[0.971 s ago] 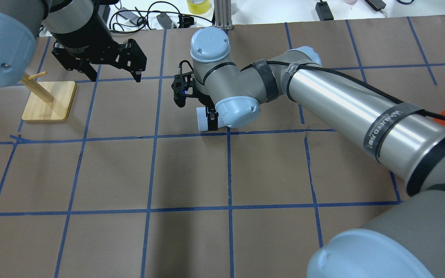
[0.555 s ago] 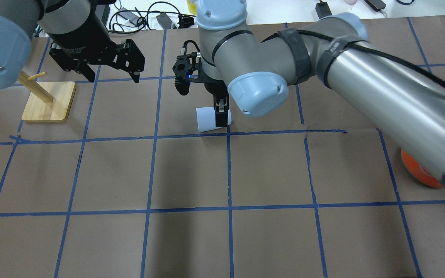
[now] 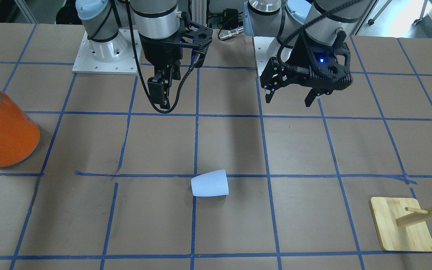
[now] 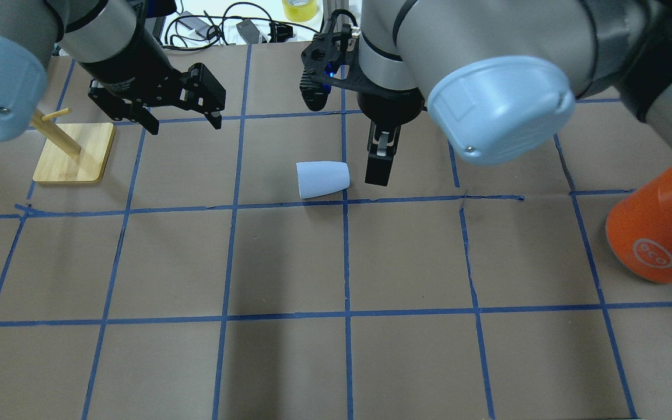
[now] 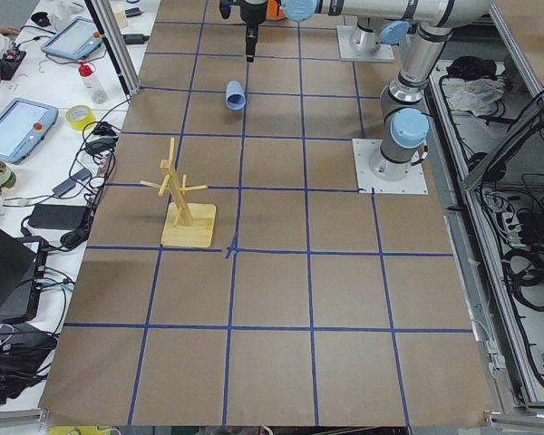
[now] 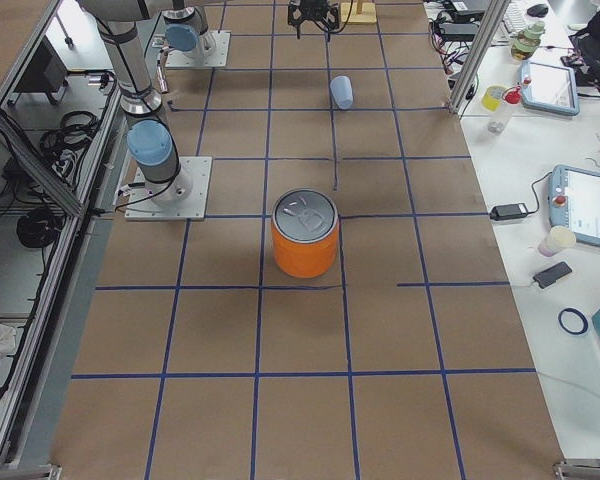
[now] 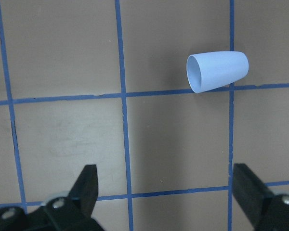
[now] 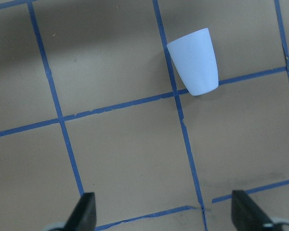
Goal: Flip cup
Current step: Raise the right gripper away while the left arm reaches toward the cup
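The small pale blue cup [image 4: 322,179] lies on its side on the brown table, its wide mouth toward the robot's left. It also shows in the front view [image 3: 210,183], the left wrist view [image 7: 217,71] and the right wrist view [image 8: 193,61]. My right gripper [image 4: 378,169] hangs above the table just to the right of the cup and does not touch it. The right wrist view shows it open and empty [image 8: 164,196]. My left gripper [image 4: 184,125] is open and empty, raised well to the cup's left and farther back, also seen in its wrist view [image 7: 164,168].
A large orange can [image 4: 657,233] with a silver top stands at the right. A wooden peg stand [image 4: 73,153] sits at the far left, under the left arm. Cables and a tape roll [image 4: 300,8] lie beyond the table's far edge.
My right gripper has risen and moved right, off the cup. The cup stays on its side in the same spot. The left gripper has barely moved.
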